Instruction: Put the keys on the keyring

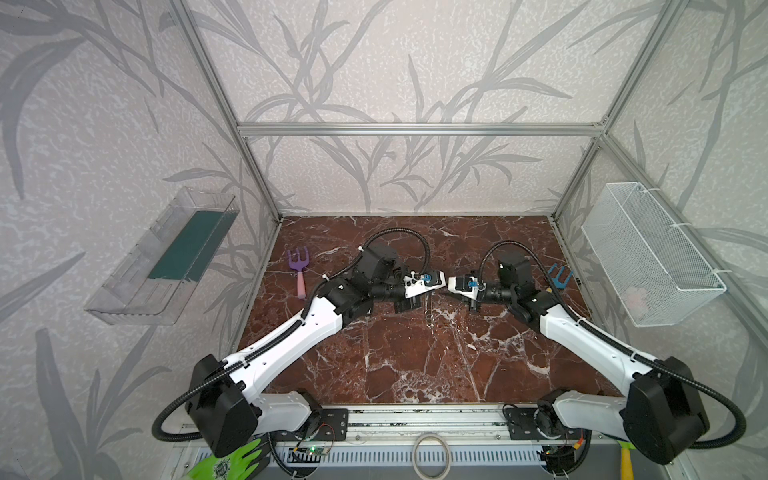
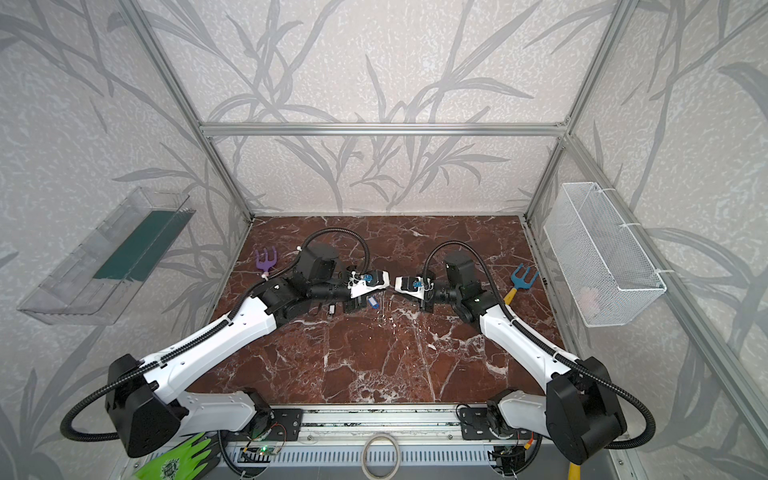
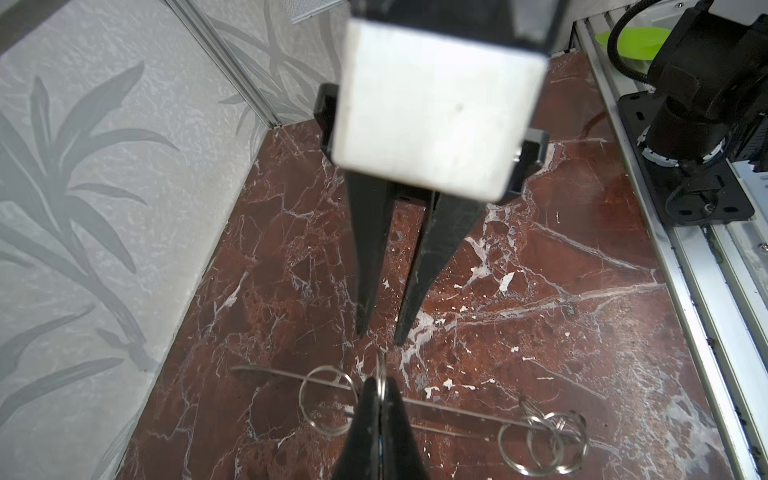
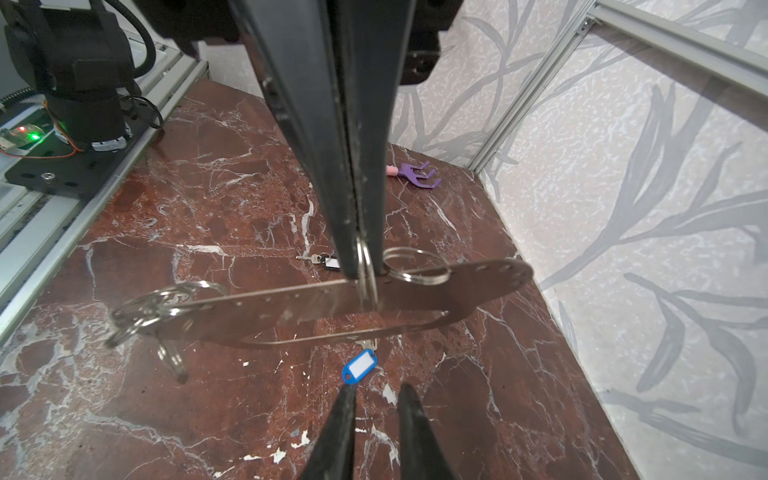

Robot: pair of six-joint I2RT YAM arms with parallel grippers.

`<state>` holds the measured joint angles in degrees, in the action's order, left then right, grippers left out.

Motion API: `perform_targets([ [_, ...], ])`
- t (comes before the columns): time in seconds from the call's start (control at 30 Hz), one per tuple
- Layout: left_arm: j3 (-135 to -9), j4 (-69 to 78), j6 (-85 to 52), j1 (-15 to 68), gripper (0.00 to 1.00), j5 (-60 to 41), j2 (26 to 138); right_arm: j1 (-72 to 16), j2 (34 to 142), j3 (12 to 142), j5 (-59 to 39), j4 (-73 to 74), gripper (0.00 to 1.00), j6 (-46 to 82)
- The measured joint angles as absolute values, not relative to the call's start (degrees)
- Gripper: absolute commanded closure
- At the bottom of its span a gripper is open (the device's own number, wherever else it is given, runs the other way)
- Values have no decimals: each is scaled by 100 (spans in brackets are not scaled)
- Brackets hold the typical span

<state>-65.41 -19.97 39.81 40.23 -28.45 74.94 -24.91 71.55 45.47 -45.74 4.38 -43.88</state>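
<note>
My left pincer point(image 4: 361, 270) is clamped tight on a split ring point(image 4: 368, 259) that runs through the edge of the keyring point(image 4: 291, 305). The flat grey plate hangs from that ring above the middle of the tabletop point(image 2: 374, 365). The left wrist view shows the same grip, with my fingers point(image 3: 365, 415) pressed together on the ring and the plate reduced to a thin edge-on line.

In both top views the keyring point(image 1: 429, 309) shows as a slim strip between my two pincers. Its long axis runs from 12 o'clock to 6 o'clock. The rounded end with the row of small holes points to 12 o'clock, toward the back wall. The end carrying the cluster of rings point(image 4: 162, 303) points to 6 o'clock, toward the front rail. The long oval cut-out follows the same axis, and the plate is tilted so that its broad face is toward my right wrist camera.

My right pincer point(image 4: 376, 386) stands open with nothing between its fingers, just short of the plate on its 3 o'clock side.

Both keys lie on the tabletop. The blue-tag key point(image 4: 359, 365) is beneath the plate's lower edge, just to 9 o'clock of it in a top view point(image 2: 372, 301). The black-and-white key point(image 4: 328, 261) lies farther out toward 9 o'clock, under my left arm.
</note>
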Motion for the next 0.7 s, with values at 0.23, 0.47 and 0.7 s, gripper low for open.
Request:
perform_targets([
  [0.23,-6928,-2707,4119,4095,100,-2683,7725,-2491,7046,4471,-4821,832,79,-3992],
  [0.47,-7072,-2928,4163,4167,100,-2554,7736,-2508,7043,4401,-5151,1061,79,-3767],
  [0.7,-7207,-3002,4176,4224,100,-2469,7778,-2585,7043,4399,-5312,1066,79,-3726],
])
